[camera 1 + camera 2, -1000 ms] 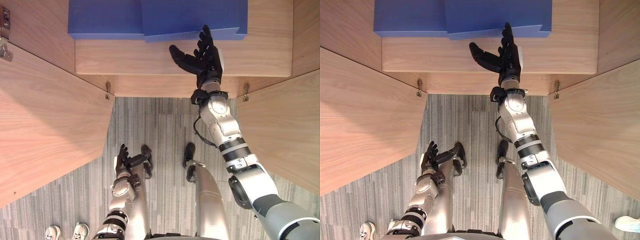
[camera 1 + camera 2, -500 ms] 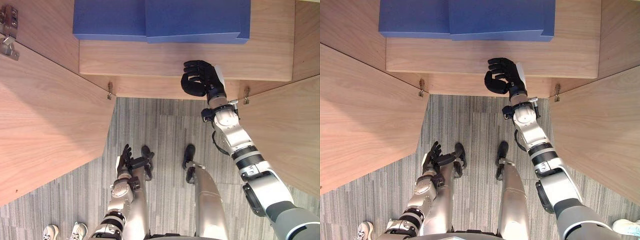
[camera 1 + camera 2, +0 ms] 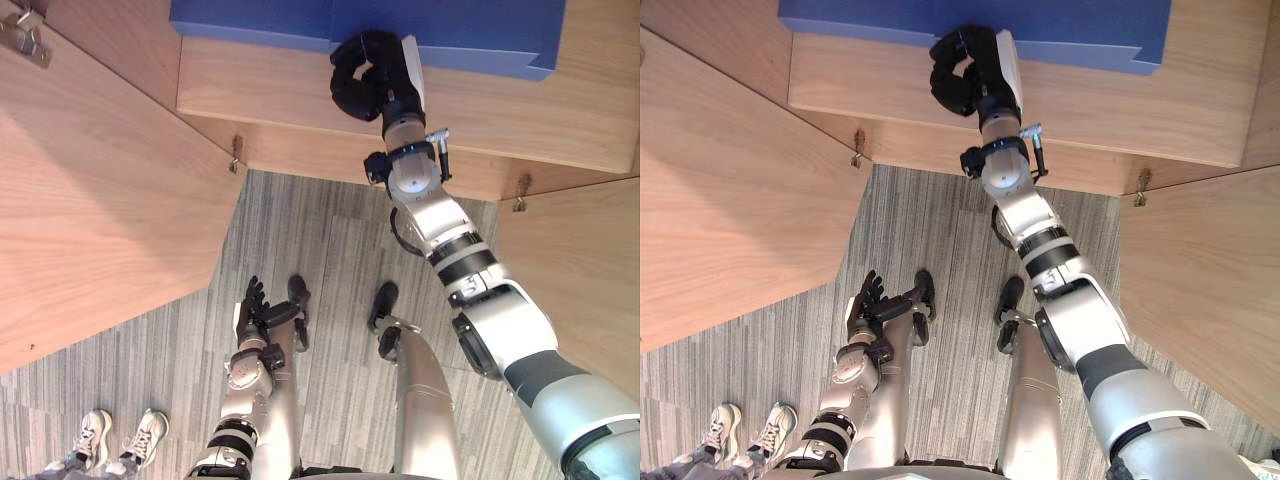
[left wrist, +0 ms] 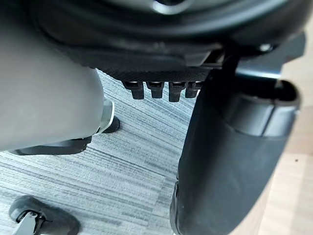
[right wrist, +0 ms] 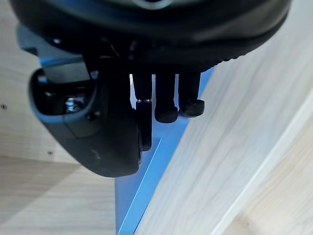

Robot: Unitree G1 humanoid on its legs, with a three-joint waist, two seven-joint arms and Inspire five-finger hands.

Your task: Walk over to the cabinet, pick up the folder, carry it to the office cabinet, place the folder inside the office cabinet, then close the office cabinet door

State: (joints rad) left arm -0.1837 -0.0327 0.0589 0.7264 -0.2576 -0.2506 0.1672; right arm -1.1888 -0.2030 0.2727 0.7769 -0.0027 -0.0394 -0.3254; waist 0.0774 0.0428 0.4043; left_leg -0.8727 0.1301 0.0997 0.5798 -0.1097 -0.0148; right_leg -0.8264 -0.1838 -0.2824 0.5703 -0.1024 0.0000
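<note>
Two doors of cabinet (image 3: pixel 300 100) open: left door (image 3: pixel 100 200) at 9 o'clock, right door (image 3: pixel 585 270) at 3. Blue folder (image 3: pixel 250 18) lies flat inside at 12. Right hand (image 3: pixel 372 75) at folder's front edge, curled into fist, pinching nothing. Left hand (image 3: pixel 258 312) hangs near 6, fingers relaxed.

Judged step: pushing folder further in. Next: draw right hand clear, swing doors shut.

Right wrist view shows empty curled fingertips (image 5: pixel 166 113); eye views show doors.

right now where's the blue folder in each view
left eye view: folder along the top edge, on the cabinet shelf.
right eye view: same, top edge.
right wrist view: blue strip past the curled fingers.
left wrist view: grey floor.
Shared landmark: right hand at the folder's near edge.
</note>
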